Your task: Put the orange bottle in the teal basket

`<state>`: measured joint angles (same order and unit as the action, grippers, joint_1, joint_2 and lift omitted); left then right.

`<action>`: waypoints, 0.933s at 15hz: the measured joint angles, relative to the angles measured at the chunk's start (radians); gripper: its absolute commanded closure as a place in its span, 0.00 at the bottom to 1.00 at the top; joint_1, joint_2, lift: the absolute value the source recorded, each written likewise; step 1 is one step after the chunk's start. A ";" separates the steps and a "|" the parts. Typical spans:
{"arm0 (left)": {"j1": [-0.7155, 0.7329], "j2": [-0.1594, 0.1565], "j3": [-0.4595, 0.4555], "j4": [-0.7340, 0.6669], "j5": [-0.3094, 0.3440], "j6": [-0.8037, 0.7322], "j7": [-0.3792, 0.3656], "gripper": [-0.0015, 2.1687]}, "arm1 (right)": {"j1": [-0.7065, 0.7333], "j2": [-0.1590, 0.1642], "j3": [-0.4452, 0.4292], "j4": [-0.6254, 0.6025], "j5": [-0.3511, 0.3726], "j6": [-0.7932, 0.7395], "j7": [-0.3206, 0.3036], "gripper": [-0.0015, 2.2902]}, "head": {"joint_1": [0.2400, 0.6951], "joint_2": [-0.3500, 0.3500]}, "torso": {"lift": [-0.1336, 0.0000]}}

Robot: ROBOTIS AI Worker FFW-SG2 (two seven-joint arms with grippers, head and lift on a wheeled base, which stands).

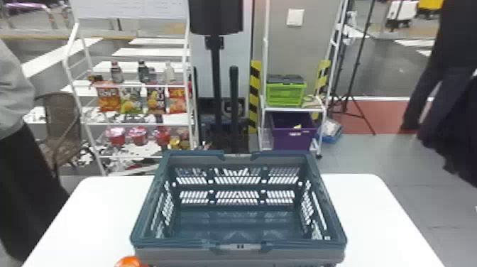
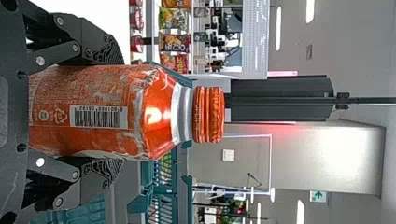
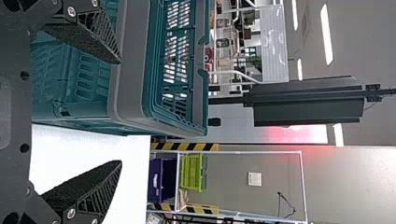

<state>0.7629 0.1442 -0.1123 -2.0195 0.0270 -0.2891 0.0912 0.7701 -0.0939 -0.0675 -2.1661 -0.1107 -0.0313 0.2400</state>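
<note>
Basket (image 1: 177, 243): on the table (image 1: 372, 213)
Bottle (image 1: 131, 262): before left corner of the basket
Snack rack (image 1: 142, 124): behind, left
Box rack (image 1: 294, 109): behind, right, with 2 boxes (image 1: 285, 95)

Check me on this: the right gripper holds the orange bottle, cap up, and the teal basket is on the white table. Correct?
Wrong gripper: the left wrist view shows the left gripper holding the orange bottle, cap up. The teal basket is on the white table, as you say.

White wire rack (image 1: 188, 106) of snack bags (image 1: 156, 98), gray wall (image 1: 308, 46), purple bin (image 1: 292, 136), green crate (image 1: 285, 94), black tripod (image 1: 349, 96)
</note>
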 measured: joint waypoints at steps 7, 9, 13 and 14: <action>-0.001 -0.001 -0.001 0.000 0.001 0.000 -0.001 0.32 | 0.002 0.002 -0.001 0.000 0.001 0.000 0.001 0.06 | 0.57 0.50 | 1.00; 0.000 -0.002 -0.001 0.001 0.001 0.000 -0.001 0.32 | 0.002 0.002 -0.002 0.000 0.001 0.000 0.000 0.06 | 0.57 0.50 | 1.00; 0.007 0.000 -0.001 -0.021 -0.001 0.000 -0.007 0.32 | 0.002 0.002 -0.002 0.000 0.001 0.000 0.001 0.06 | 0.57 0.50 | 1.00; 0.010 0.000 -0.001 -0.031 -0.002 0.002 -0.009 0.32 | 0.002 0.002 -0.002 0.000 0.001 0.000 0.001 0.06 | 0.57 0.50 | 1.00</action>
<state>0.7725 0.1441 -0.1130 -2.0506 0.0250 -0.2871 0.0822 0.7716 -0.0920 -0.0690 -2.1660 -0.1097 -0.0313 0.2405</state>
